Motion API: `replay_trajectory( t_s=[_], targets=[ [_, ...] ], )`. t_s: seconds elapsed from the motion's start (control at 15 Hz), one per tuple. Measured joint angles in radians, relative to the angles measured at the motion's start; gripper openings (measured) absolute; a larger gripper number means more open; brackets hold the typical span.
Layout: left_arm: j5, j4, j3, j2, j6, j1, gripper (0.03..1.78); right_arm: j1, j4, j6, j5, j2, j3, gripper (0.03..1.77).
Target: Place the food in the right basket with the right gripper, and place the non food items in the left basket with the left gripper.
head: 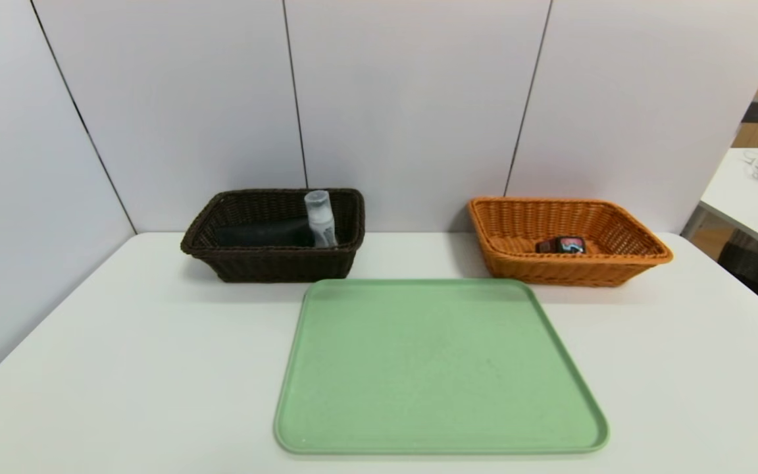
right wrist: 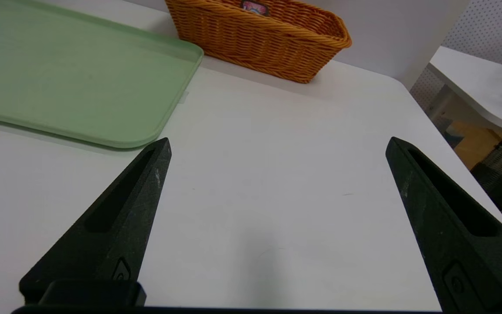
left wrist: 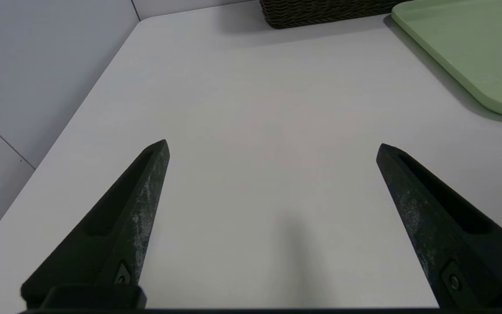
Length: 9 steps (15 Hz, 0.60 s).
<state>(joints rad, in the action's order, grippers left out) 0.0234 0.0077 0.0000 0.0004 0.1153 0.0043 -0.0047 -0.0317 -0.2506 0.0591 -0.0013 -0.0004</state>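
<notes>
Step in hand: we judge the sorting done, or all but done; nothing lies on the green tray (head: 441,368), so what remains is to keep both arms back and disturb nothing.
Left pincer: the left gripper (left wrist: 273,146) stands wide apart and holds nothing, above bare white table (left wrist: 251,109).
Right pincer: the right gripper (right wrist: 277,144) is likewise spread wide and empty, over bare table.
Non-food items: a clear bottle with a pale cap (head: 320,218) leans upright beside a dark flat object (head: 264,233) in the dark brown basket (head: 274,263), well ahead of the left pincer and off toward the tray side.
Food: a small dark packet with a red and pale print (head: 562,245) lies on the floor of the orange basket (head: 570,270), well ahead of the right pincer.
Tray: between the two pincers, each seeing one of its near corners.
How to do it well: we would check the tray and table for stray items first; if one turns up, we would approach from above with the fingers spread and release low inside the matching basket, so the leaning bottle isn't knocked.
Risk: the bottle looks tippy; a careless drop beside it could topple it.
</notes>
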Motion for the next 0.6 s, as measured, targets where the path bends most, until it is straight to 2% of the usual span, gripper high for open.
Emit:
replay_trajectory(
  t_s=[0.27, 0.6],
  targets=[
    [0.002, -0.001, 0.000, 0.000, -0.015, 0.000, 1.69, 0.000, 0.020, 0.035, 0.000, 0.000, 0.000, 1.70],
    [-0.023, -0.005, 0.000, 0.000, -0.120, 0.000, 1.69, 0.001, 0.038, 0.178, -0.022, 0.000, 0.000, 1.70]
  ],
)
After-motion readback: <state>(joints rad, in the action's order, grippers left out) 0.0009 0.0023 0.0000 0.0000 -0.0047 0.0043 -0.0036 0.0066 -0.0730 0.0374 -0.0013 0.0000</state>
